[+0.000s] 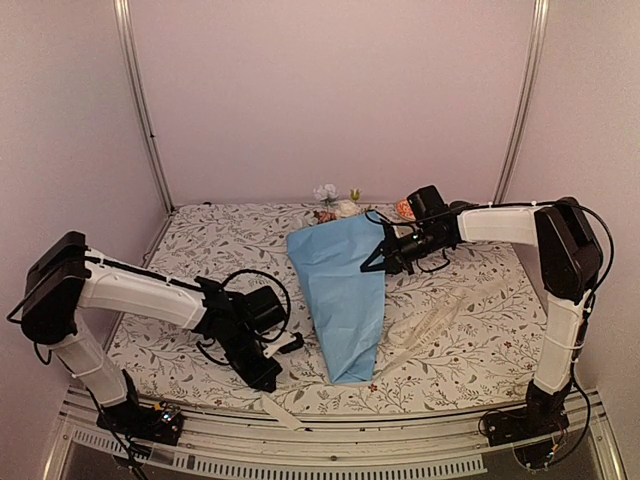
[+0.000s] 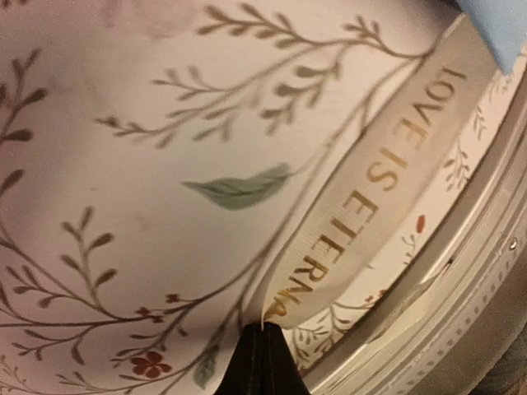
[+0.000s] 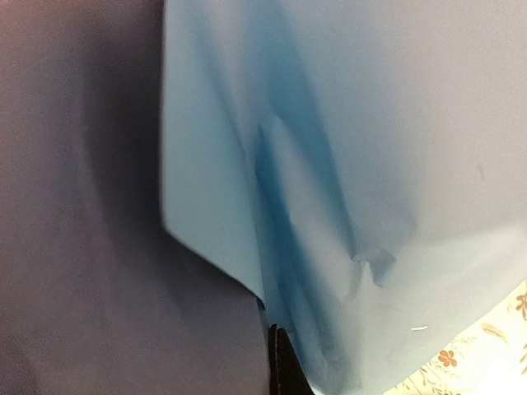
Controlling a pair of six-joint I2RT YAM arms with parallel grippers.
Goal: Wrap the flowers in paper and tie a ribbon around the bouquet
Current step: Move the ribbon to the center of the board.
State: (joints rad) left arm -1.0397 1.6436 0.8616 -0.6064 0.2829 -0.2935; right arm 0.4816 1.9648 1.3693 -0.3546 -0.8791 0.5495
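Note:
The bouquet lies on the table as a long light-blue paper (image 1: 343, 290) cone, its narrow tip towards the near edge. The flowers (image 1: 337, 205), white, pink and cream, stick out of its far, wide end. The cream ribbon (image 1: 430, 322) lies right of the cone, and another stretch (image 1: 282, 411) shows near the front edge. My left gripper (image 1: 270, 383) is low by that edge, shut on the end of the gold-lettered ribbon (image 2: 370, 189). My right gripper (image 1: 367, 266) is at the cone's right edge, shut on a fold of the paper (image 3: 346, 164); a dark navy face (image 3: 82, 206) shows beside it.
The white leaf-printed tablecloth (image 1: 220, 240) covers the table. A metal rail (image 1: 400, 455) runs along the front edge, close to my left gripper (image 2: 263, 329). Walls and upright posts (image 1: 140, 100) close in the back and sides.

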